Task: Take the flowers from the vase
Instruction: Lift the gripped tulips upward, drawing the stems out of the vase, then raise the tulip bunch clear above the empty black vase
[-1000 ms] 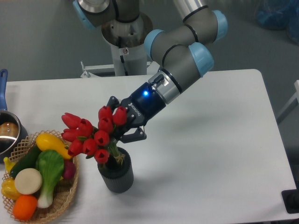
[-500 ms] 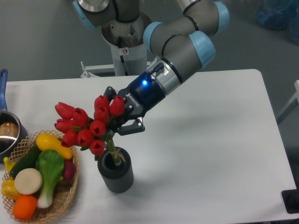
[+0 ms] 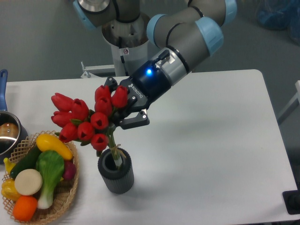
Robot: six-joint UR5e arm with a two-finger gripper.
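The flowers (image 3: pixel 86 119), a bunch of glossy red tulip buds on short green stems, hang tilted to the left above the vase (image 3: pixel 116 176). Their stem ends still dip into the vase's round mouth. The vase is dark grey, ribbed and upright on the white table. My gripper (image 3: pixel 121 108) comes in from the upper right and is shut on the flowers near the top of the bunch. Buds hide one finger; the other finger (image 3: pixel 132 120) shows below them.
A wicker basket (image 3: pixel 65 197) of yellow, green and orange vegetables stands just left of the vase. A metal pot (image 3: pixel 7 133) with a blue handle sits at the left edge. The arm's base column (image 3: pixel 124 51) rises behind the table.
The gripper has risen with the flowers in it, drawing the stems most of the way up out of the vase. The vase has stayed put.
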